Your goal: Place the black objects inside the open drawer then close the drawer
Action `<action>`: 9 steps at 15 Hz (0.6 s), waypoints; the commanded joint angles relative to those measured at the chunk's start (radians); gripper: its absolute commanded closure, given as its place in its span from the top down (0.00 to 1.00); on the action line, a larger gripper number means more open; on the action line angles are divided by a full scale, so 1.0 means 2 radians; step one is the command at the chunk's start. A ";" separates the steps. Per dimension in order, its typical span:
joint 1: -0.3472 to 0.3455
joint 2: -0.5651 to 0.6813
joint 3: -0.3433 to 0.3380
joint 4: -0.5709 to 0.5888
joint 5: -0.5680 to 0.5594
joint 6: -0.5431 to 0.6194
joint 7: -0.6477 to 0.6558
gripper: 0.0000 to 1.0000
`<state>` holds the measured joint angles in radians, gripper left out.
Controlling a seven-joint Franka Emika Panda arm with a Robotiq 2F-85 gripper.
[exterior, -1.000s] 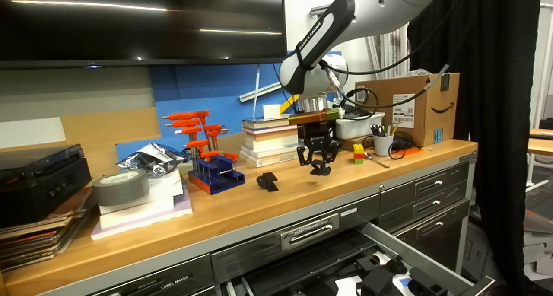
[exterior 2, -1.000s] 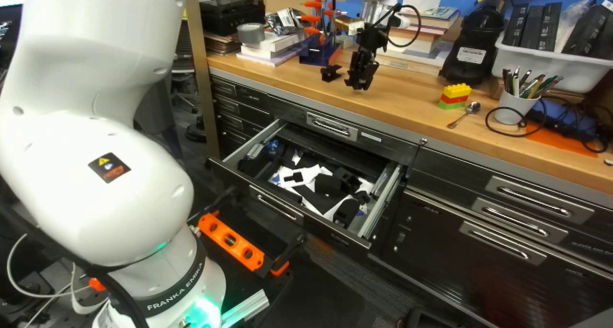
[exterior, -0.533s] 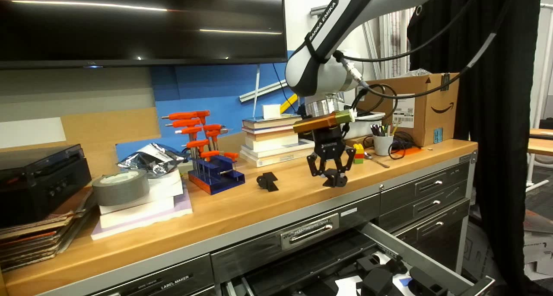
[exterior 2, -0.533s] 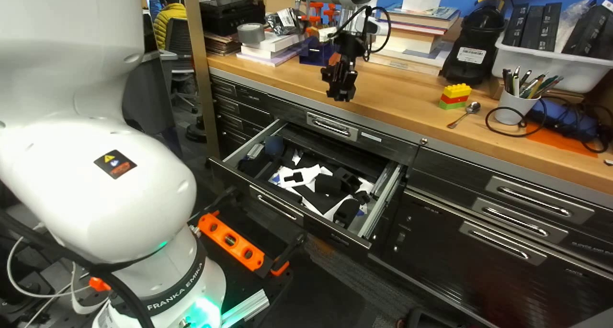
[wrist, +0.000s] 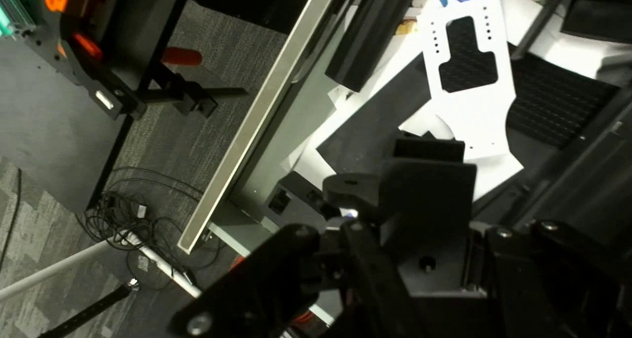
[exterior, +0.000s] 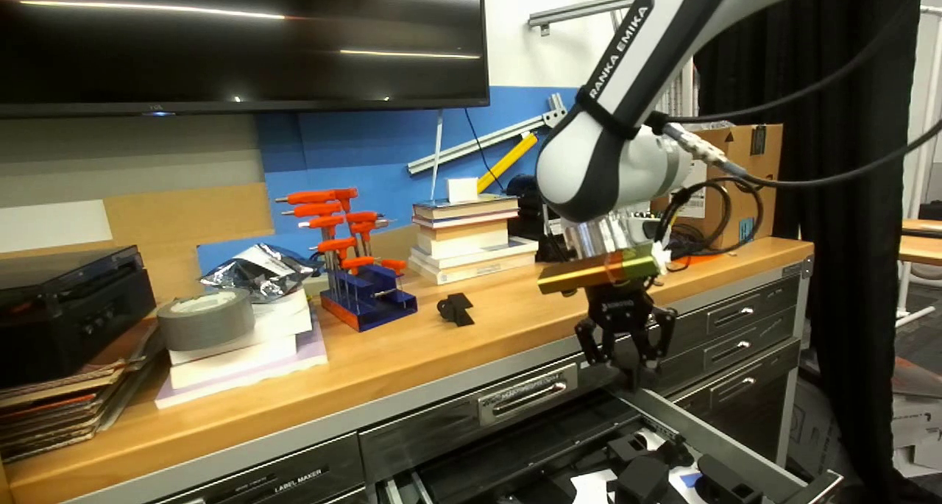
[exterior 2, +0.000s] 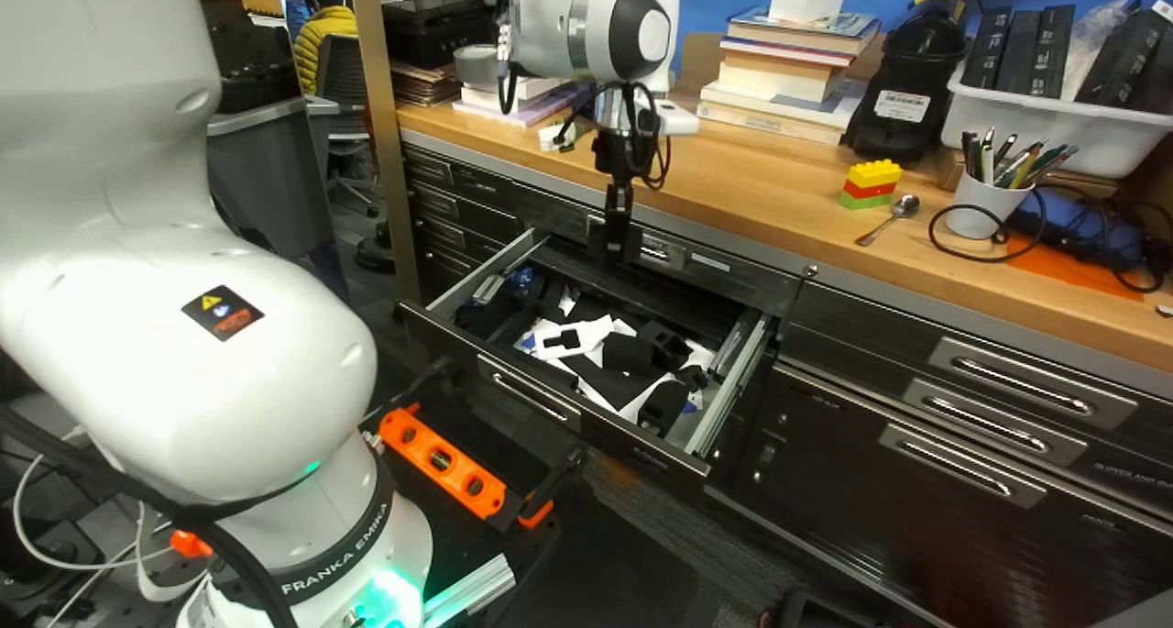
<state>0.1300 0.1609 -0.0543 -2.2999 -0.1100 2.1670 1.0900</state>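
Your gripper (exterior: 622,353) has its jaws drawn in narrow, clamped on a black piece (wrist: 427,192) above the pulled-out drawer (exterior 2: 641,446); the wrist view shows you that piece between them, with a white cut-out plate (wrist: 479,113) beyond; in an exterior view a second black piece (exterior: 459,310) lies on the workbench (exterior: 412,349) near the blue stand (exterior: 375,298); in an exterior view you find the brick stack (exterior 2: 871,185) and spoon (exterior 2: 904,207), but there the gripper stands edge-on and the arm (exterior 2: 550,32) hides the second black piece.

Both ext. views share bench (exterior: 412,349) & drawer (exterior 2: 600,429), looking obliq. down; in an ext. view, past arm base (exterior 2: 321,541); wrist view, v. close, faces into drawer.
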 commanded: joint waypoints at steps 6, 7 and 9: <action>-0.010 -0.029 0.009 -0.188 -0.018 0.178 0.058 0.13; -0.012 -0.021 0.007 -0.186 -0.018 0.187 0.057 0.12; -0.015 -0.007 0.006 -0.176 -0.010 0.201 0.048 0.13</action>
<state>0.1178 0.1287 -0.0439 -2.6596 -0.1182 2.5148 1.1778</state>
